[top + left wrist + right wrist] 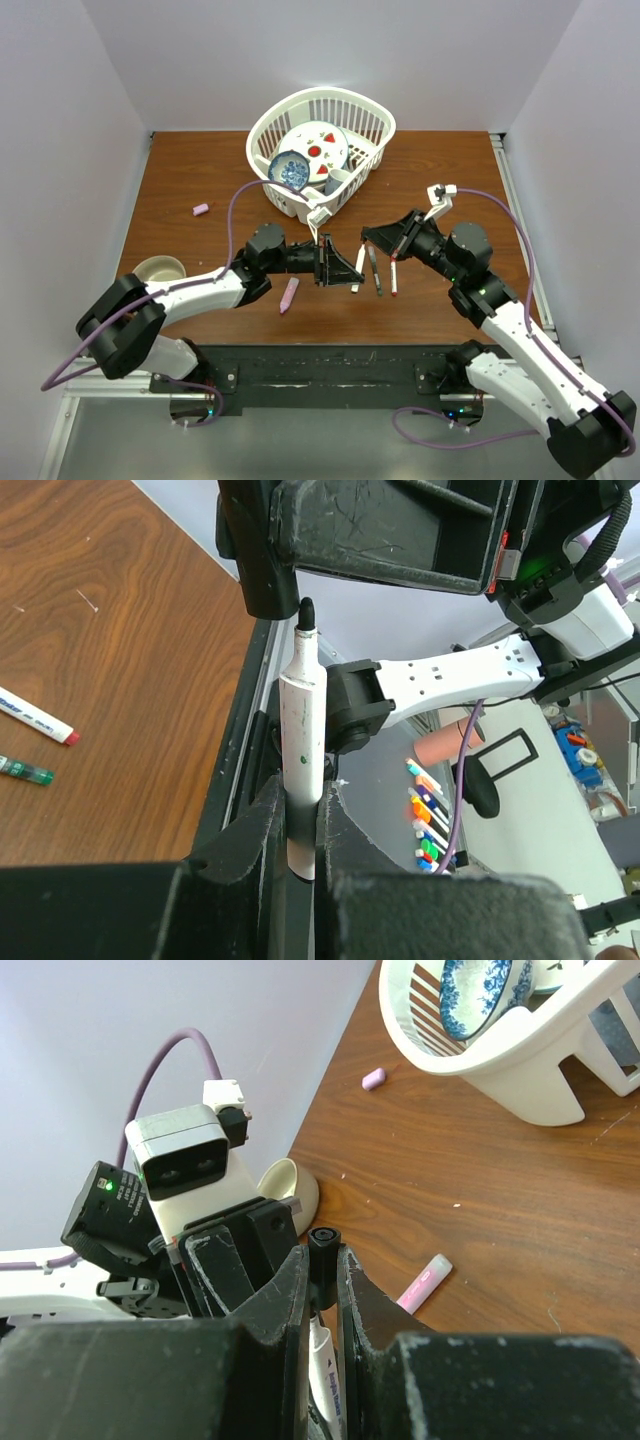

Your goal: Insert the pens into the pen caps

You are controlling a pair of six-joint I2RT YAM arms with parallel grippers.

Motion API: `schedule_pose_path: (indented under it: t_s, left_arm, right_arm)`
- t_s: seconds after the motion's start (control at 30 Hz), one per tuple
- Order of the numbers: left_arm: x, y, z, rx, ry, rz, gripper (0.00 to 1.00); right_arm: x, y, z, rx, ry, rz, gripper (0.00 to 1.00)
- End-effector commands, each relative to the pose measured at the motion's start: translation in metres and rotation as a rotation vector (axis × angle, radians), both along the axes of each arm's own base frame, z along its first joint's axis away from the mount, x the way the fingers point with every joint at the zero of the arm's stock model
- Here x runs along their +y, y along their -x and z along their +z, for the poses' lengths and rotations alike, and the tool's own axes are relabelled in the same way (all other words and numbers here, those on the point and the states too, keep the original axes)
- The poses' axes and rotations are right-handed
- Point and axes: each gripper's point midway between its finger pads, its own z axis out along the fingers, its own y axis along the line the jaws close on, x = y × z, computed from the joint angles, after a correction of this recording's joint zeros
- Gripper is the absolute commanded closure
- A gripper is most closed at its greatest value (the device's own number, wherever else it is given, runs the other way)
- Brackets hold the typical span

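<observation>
A white-barrelled pen (302, 730) is gripped between the fingers of the left gripper (300, 825), with its black tip bare and pointed at the right gripper (321, 1265). A black cap (323, 1238) is pinched in the right gripper's fingers, its mouth seen unfilled. A pink marker (289, 295) is seen lying on the table (200, 180).

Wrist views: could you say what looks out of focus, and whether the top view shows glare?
Left wrist: left fingers dark and soft, white pen crisp. Right wrist: right fingers soft, table grain sharp. Top external: bright patch above the basket.
</observation>
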Motion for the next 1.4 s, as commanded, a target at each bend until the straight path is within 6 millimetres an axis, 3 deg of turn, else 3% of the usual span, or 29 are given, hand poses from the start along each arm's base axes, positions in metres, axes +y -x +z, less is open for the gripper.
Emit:
schedule_pose_path:
  t_s: [0.0,1.37]
  left_arm:
    - [-0.005,0.002,0.027,-0.057,0.076,-0.028,1.0]
    - [-0.003,0.009,0.018,-0.021,0.083,-0.061,1.0]
  right_arm:
    - [0.001,0.006,0.023,-0.075,-0.036,0.02,0.94]
    - [-0.005,0.008,0.047,-0.121,-0.039,-0.003,0.94]
